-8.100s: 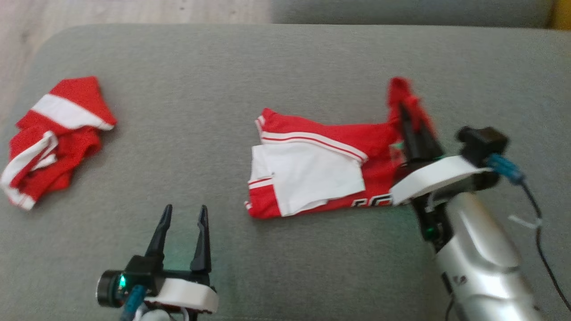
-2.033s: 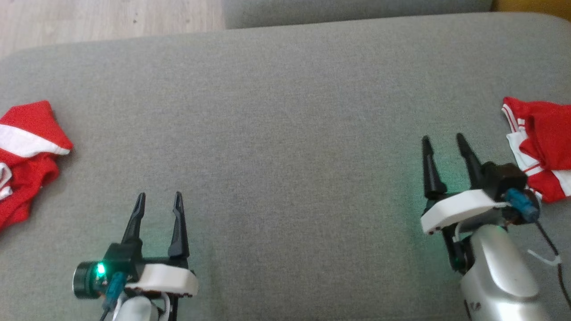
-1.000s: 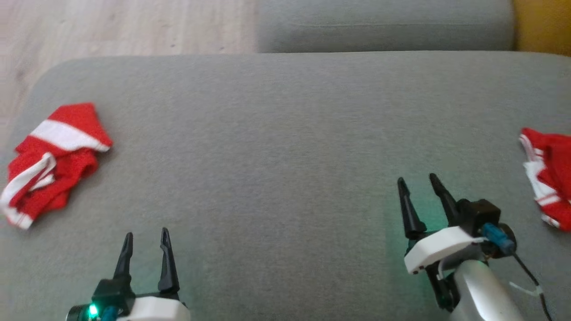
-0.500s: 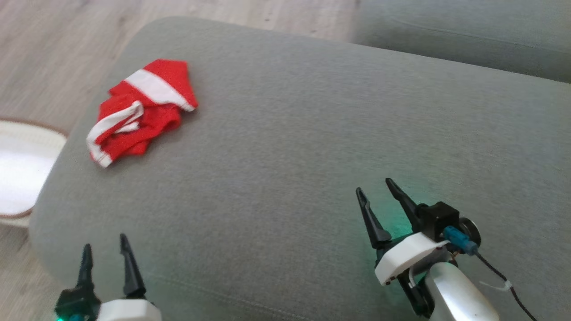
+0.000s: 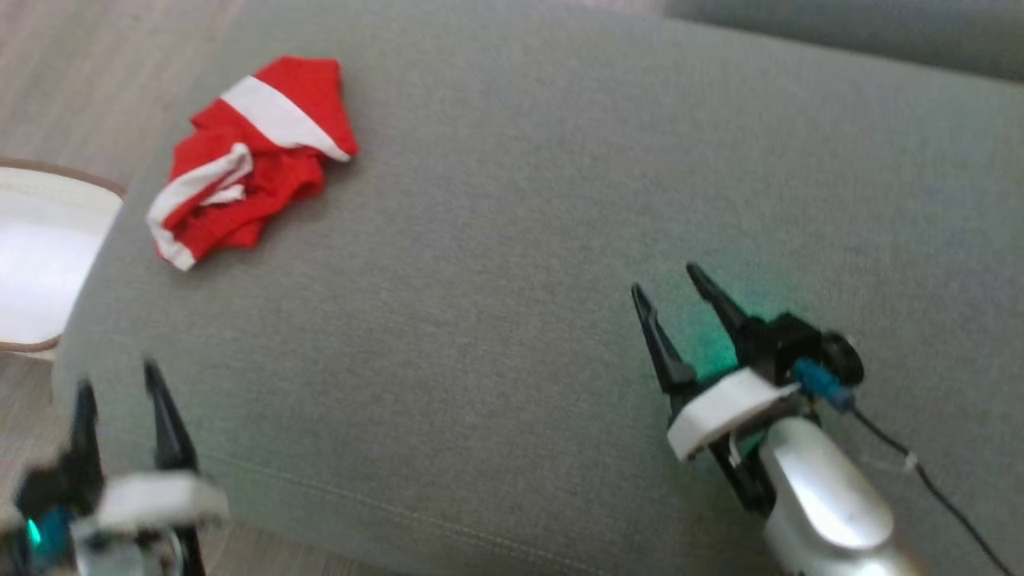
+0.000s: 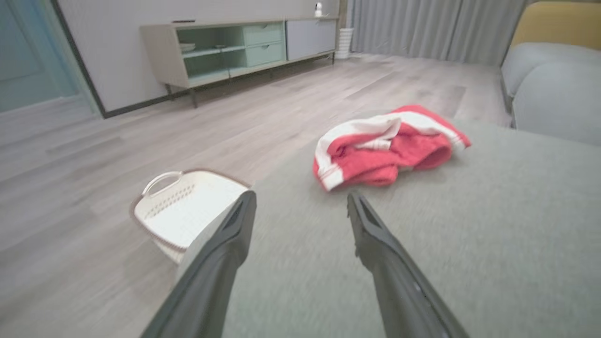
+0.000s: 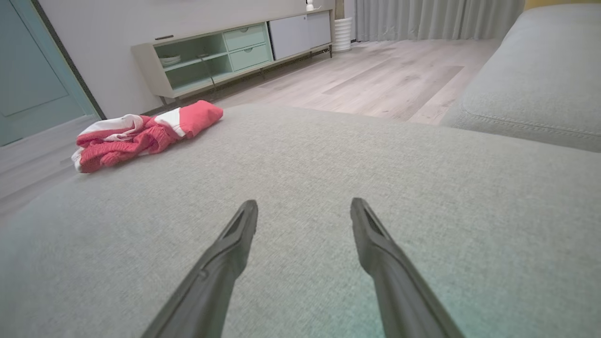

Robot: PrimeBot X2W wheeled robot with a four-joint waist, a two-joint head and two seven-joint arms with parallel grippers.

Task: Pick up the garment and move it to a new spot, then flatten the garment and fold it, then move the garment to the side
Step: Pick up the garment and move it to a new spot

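A crumpled red and white garment (image 5: 248,156) lies near the far left corner of the grey sofa cushion (image 5: 520,200). The left wrist view has the garment (image 6: 389,145) just beyond my fingers, and the right wrist view has the garment (image 7: 141,131) far off to the left. My left gripper (image 5: 118,388) hovers open and empty at the cushion's front left edge. My right gripper (image 5: 666,278) stands open and empty over the bare cushion at the right.
A white laundry basket (image 6: 185,211) stands on the wooden floor beside the cushion's left edge; its rim (image 5: 48,180) shows at the left of the head view. A second cushion (image 7: 530,80) lies beyond on the right. A low sideboard (image 6: 235,47) lines the far wall.
The head camera has swung left and down, so the garment now sits higher in the picture. The right gripper has opened and the left one has stayed open; the left one is blurred with motion.
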